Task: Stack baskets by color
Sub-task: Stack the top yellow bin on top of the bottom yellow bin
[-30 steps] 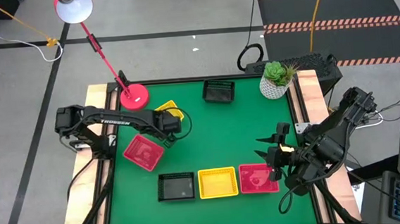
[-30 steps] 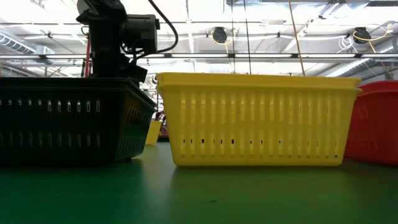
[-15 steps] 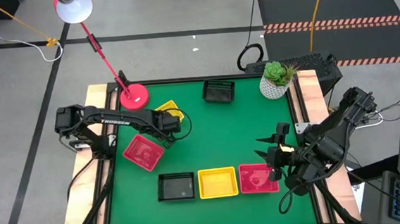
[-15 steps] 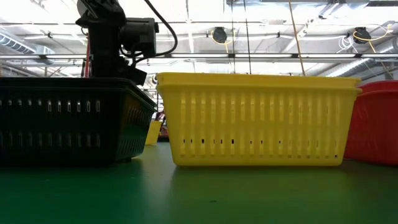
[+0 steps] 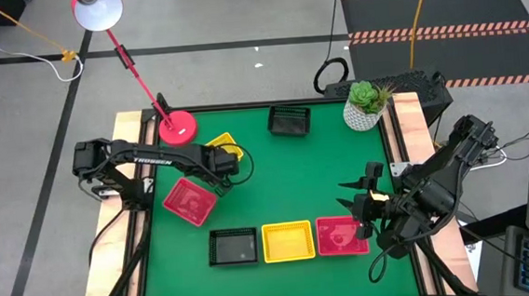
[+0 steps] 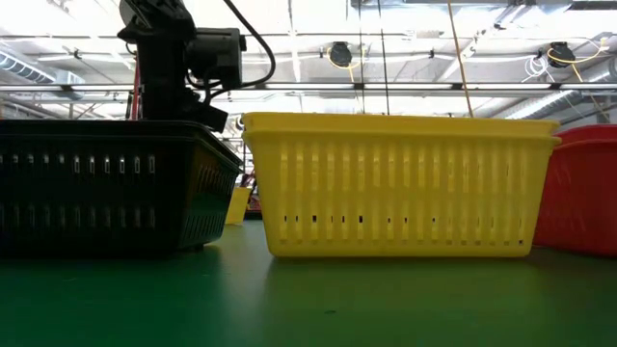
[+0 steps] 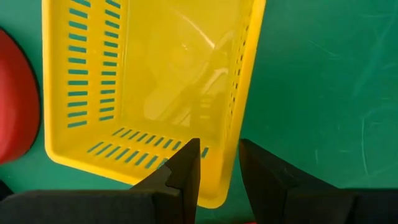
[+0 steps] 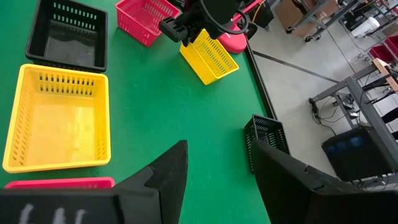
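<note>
- Near me, at six o'clock on the table, three baskets stand in a row: black stack [image 5: 233, 246], yellow stack [image 5: 287, 241], red stack [image 5: 342, 235]. How many are nested in each, I cannot tell.
- I keep the right gripper [image 5: 354, 200] above the red stack's far edge, jaws apart, holding nothing.
- At nine o'clock one red basket [image 5: 190, 201] is loose on the table.
- The left gripper [image 7: 217, 165] has its fingers astride the rim of the tilted yellow basket [image 7: 149, 87], at about ten o'clock; it is not yet a grip, I judge.
- At twelve o'clock a black basket [image 5: 290, 120] waits alone.
- I judge three baskets are left to stack.
- The centre is open green; the lamp base [image 5: 178, 128] stands just beside the yellow basket.
</note>
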### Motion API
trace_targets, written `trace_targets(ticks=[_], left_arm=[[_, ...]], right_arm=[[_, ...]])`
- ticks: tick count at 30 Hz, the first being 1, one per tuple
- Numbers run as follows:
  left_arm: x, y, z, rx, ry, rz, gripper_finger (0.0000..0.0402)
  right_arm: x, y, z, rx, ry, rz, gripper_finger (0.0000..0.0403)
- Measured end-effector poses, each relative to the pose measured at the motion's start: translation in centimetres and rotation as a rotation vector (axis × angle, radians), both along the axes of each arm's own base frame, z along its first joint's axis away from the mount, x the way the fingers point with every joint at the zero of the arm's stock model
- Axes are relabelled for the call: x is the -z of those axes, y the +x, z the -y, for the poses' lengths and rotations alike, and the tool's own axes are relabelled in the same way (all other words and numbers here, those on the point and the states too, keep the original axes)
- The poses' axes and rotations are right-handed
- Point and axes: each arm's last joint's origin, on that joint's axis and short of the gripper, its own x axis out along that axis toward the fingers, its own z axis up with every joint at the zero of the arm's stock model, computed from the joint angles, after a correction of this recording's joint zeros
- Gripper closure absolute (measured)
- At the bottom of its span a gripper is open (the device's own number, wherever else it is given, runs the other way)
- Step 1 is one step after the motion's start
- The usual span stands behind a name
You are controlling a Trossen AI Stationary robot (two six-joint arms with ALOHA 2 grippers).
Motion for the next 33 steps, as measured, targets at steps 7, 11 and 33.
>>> trace_targets(ticks=[7,11,33], left_arm=[[0.0,0.0,-0.2,0.022,0.001,-0.003,0.0321],[0.0,0.2,-0.3,0.035,0.004,0.009,0.0373],[-2.5,1.4,0.7,0.127,-0.019,0.028,0.0394]], right_arm=[[0.0,0.0,0.0,0.000,0.000,0.000,0.0234],[0.0,0.0,0.0,0.000,0.000,0.000,0.0234],[0.0,0.0,0.0,-0.010,-0.014,-0.008,0.0234]])
